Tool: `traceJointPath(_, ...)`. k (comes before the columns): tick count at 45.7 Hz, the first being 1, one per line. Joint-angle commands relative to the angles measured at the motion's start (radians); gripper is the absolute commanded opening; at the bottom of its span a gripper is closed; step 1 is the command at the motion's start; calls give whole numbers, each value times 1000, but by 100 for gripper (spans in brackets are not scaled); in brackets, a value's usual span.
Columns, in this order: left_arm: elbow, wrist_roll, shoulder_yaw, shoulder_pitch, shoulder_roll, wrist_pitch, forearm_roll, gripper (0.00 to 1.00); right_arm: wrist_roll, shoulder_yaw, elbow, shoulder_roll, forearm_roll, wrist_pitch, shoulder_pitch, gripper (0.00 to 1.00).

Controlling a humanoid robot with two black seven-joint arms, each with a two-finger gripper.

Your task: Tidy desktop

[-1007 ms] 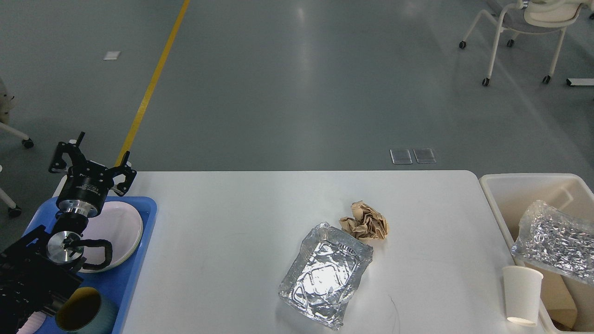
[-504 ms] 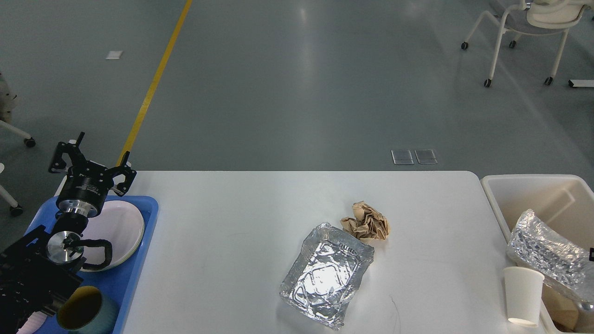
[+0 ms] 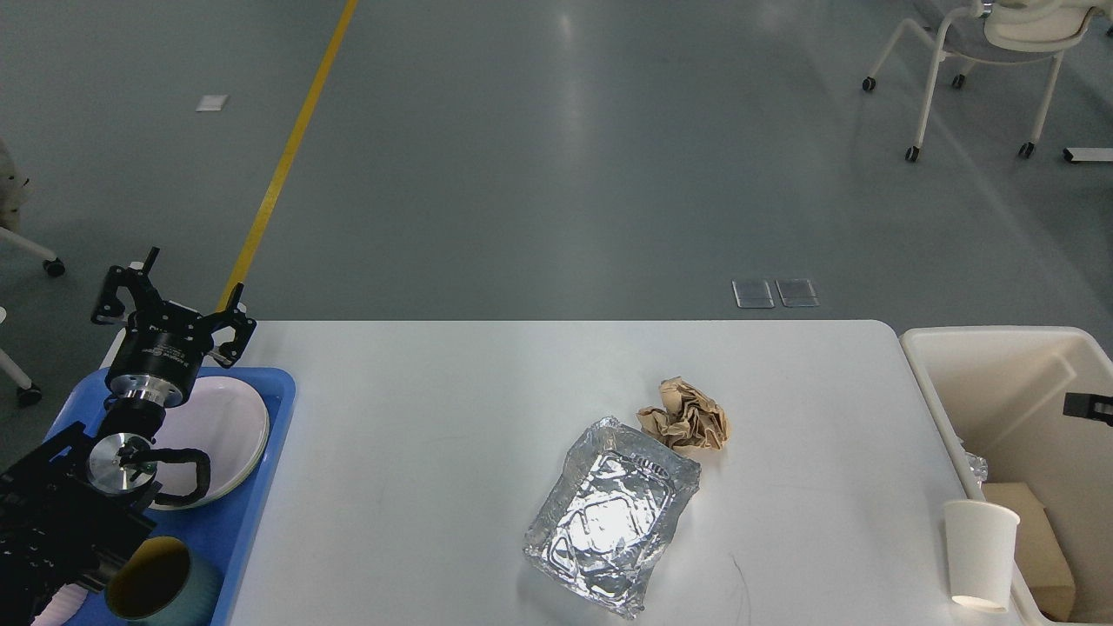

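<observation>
Starting nearest: green cup (image 3: pixel 161 591) on blue tray (image 3: pixel 261 487), white paper cup (image 3: pixel 980 553) at desktop (image 3: pixel 435 435) right edge, touching cream bin (image 3: pixel 956 348). Foil tray (image 3: pixel 613 517) mid-desktop, crumpled brown paper (image 3: pixel 687 417) touching its far corner. White plate (image 3: pixel 230 426) in the tray, partly hidden by left arm. Left gripper (image 3: pixel 169 300) over tray's far end, jaws spread wide, empty. Right gripper (image 3: pixel 1087 405): only a dark tip over bin, jaw state can't tell. Chair (image 3: pixel 983 52) far right.

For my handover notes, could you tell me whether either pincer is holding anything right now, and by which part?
The left pincer is open over the blue tray, holding nothing. The right pincer shows only as a dark tip over the cream bin; whether it holds anything cannot be told.
</observation>
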Motion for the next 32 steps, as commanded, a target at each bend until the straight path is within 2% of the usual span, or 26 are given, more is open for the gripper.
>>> traceJointPath(1,0,0,-1,0,0,0,0,100,-5,-125,398,-47,-44,12,402,100)
traceJointPath(6,0,0,-1,0,0,0,0,100,-11,-285,791,-28,-110,76,850,100)
traceJointPath(9,0,0,-1,0,0,0,0,100,-8,-340,1003,51,-115,176,1128,100)
traceJointPath(12,0,0,-1,0,0,0,0,100,0,-334,1124,105,-115,300,1330,100)
traceJointPath(16,0,0,-1,0,0,0,0,100,1,-258,1177,128,-115,501,1521,100)
traceJointPath(20,0,0,-1,0,0,0,0,100,17,-140,1171,113,-115,748,1630,100)
traceJointPath(24,0,0,-1,2,0,0,0,100,40,-44,1169,76,-115,768,1717,100)
traceJointPath(28,0,0,-1,0,0,0,0,100,40,-18,1171,53,-113,768,1789,100)
traceJointPath(32,0,0,-1,0,0,0,0,100,31,-44,1168,53,-135,768,1779,100)
